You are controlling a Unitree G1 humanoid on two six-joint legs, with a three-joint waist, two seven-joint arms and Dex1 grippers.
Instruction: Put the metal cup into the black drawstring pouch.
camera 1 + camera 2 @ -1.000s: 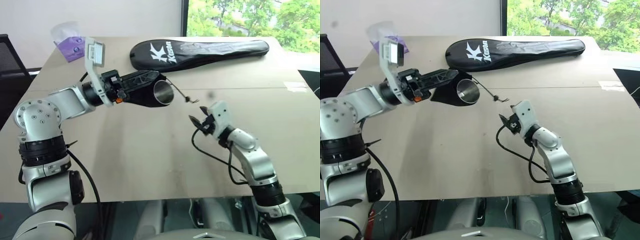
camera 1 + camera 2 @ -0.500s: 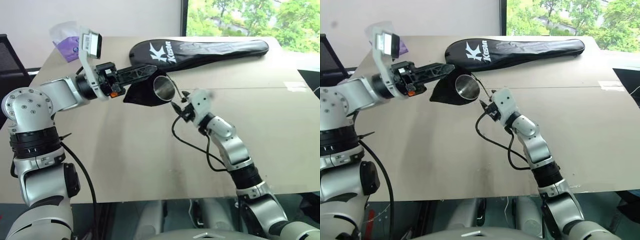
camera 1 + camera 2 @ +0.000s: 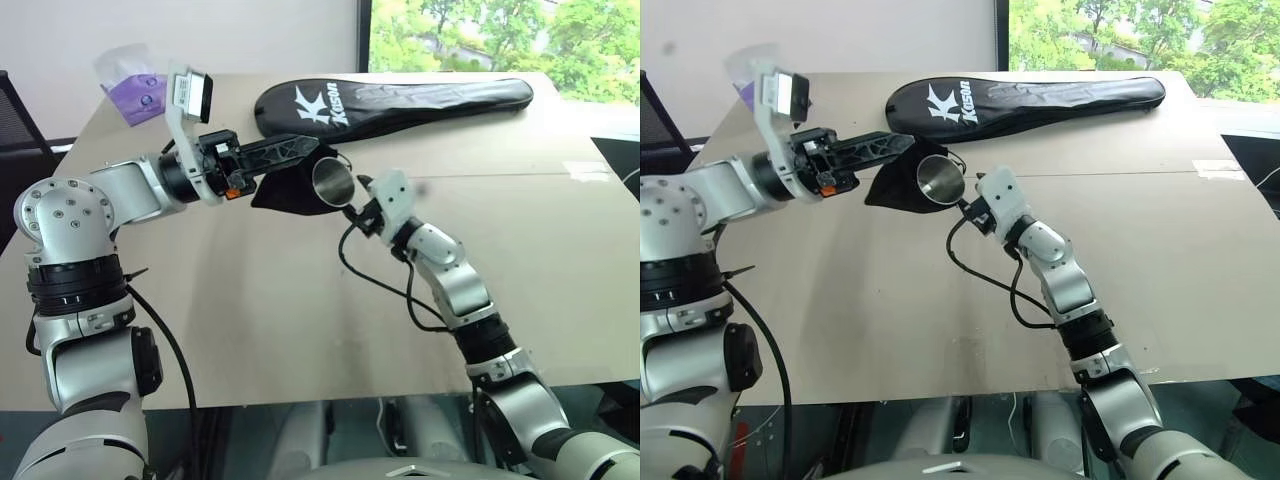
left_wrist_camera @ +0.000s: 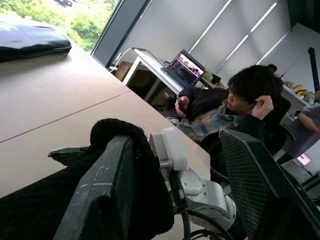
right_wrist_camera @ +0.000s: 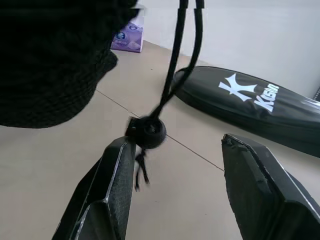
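Note:
The black drawstring pouch (image 3: 287, 190) hangs in the air above the table, draped over one finger (image 4: 107, 190) of my left gripper (image 3: 318, 151). That gripper's jaws stand apart and its other finger (image 4: 260, 185) is bare. The metal cup (image 3: 333, 183) sits in the pouch with its shiny open mouth showing at the pouch's opening. My right gripper (image 3: 363, 213) is just right of the cup and is open. The pouch's thin cord (image 5: 175, 65) hangs down between its fingers, with the bead (image 5: 150, 131) close to one finger (image 5: 112, 195). Nothing is pinched.
A long black racket cover (image 3: 400, 100) with white lettering lies across the far side of the table (image 3: 250, 320). A purple tissue pack (image 3: 140, 92) sits at the far left corner. In the left wrist view, a seated person (image 4: 235, 105) and a laptop (image 4: 187, 67) are beyond the table.
My right gripper has moved up and to the left, from open table space to beside the cup, around the hanging cord. The left arm has kept the pouch in place.

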